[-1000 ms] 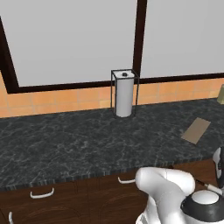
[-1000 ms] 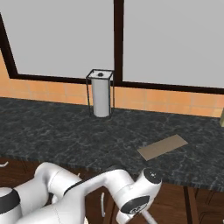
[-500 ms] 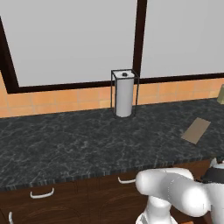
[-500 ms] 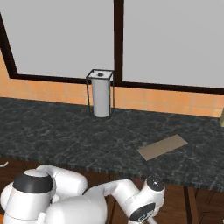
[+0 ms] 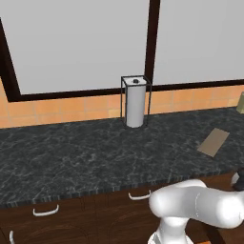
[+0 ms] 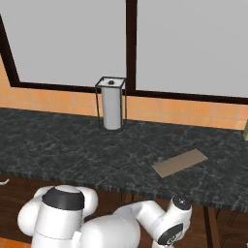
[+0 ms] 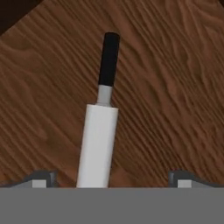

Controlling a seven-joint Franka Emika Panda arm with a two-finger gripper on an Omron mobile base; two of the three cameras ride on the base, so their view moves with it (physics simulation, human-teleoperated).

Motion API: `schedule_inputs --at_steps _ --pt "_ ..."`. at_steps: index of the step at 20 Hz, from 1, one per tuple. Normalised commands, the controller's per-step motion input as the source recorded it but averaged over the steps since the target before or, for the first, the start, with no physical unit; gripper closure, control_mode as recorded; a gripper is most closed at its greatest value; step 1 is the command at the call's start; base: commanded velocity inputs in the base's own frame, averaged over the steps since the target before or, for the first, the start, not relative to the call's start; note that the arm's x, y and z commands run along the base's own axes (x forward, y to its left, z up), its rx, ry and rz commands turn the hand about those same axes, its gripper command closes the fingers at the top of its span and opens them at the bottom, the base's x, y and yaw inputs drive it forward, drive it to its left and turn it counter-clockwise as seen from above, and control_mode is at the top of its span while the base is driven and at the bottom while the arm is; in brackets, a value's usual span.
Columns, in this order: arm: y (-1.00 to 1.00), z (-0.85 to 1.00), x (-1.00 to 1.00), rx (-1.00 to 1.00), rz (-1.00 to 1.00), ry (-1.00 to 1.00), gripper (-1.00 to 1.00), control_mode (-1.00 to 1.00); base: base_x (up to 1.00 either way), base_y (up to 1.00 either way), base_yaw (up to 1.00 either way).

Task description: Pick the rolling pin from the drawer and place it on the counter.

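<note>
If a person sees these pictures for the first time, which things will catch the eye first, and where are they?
In the hand view, the white rolling pin with its black handle tip lies on brown wood, running up between the tips of the open gripper. In the base views, the paper towel roll in its wire holder stands upright at the back of the dark marbled counter, before the window. A flat tan board lies to its right on the counter.

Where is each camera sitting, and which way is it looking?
Left base view: behind the arm, to its left, facing the counter; white arm at lower right.
Right base view: behind, to its right, same counter; arm at lower left.
Hand view: on the hand, looking down at the rolling pin between the open tool tips.
Both base views share the paper towel roll and tan board.
</note>
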Motion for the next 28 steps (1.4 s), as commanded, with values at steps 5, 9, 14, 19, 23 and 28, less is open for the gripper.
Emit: schedule_inputs --at_steps 5,9,14,19,23,28 --pt "-0.23 -0.31 -0.09 0.00 0.00 0.09 -1.00 -1.00 0.00 0.00 0.00" --pt "0.00 -0.24 0.01 0.00 0.00 0.00 -1.00 -1.00 0.00 0.00 0.00" --pt "0.00 -0.58 -0.03 0.00 0.00 0.11 -1.00 -1.00 0.00 0.00 0.00" --pt "0.00 -0.31 -0.01 0.00 0.00 0.04 1.00 -1.00 0.00 0.00 0.00" --pt "-0.11 0.00 -0.33 0.00 0.00 -0.10 1.00 -1.00 0.00 0.00 0.00" --pt "-0.42 0.75 -0.76 0.19 0.00 -0.18 1.00 -1.00 0.00 0.00 0.00"
